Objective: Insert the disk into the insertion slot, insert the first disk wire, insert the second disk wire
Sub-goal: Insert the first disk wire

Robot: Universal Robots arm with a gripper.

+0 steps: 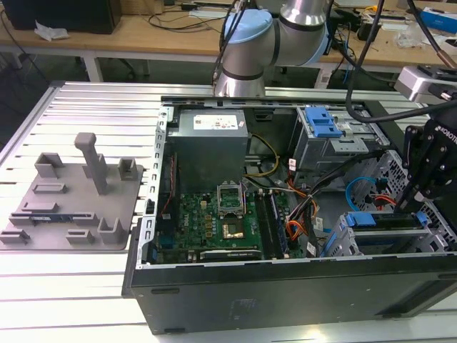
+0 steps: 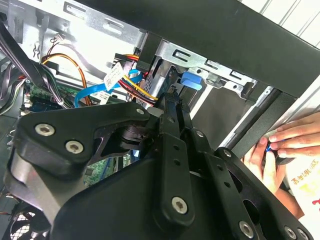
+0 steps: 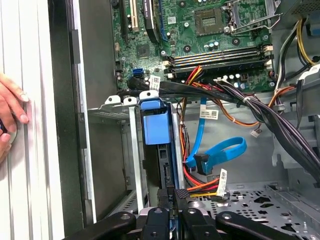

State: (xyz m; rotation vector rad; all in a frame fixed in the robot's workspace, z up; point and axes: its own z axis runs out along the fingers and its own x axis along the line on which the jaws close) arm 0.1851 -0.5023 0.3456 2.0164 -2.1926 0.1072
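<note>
A black steel computer case (image 1: pixel 285 286) lies open on a ribbed aluminium table (image 1: pixel 71 286). In the exterior view the matte black gripper (image 1: pixel 413 201) hangs at three o'clock from the green motherboard (image 1: pixel 214 221), its angular linkage reaching down to the low cage. The pincer is nearly closed.

The disk (image 1: pixel 368 219) sits inside the insertion slot (image 1: pixel 337 241), a low bay of perforated light-grey sheet metal. The disk's glossy blue plastic frame shows along the bay's mouth. In the first wrist view that frame's squared tab (image 3: pixel 156 127) stands out of the folded metal rails, and the gripper (image 3: pixel 173 210) holds a small black connector with red, yellow and black wires (image 3: pixel 200 191). A flat, smooth blue cable (image 3: pixel 222 149) loops loose near it, its plug hanging apart from the disk.

At nine o'clock from the case in the exterior view rests a blocky grey plastic fixture (image 1: pixel 71 200). A person's hand (image 3: pixel 10 112) lies on the table just outside the case wall.
</note>
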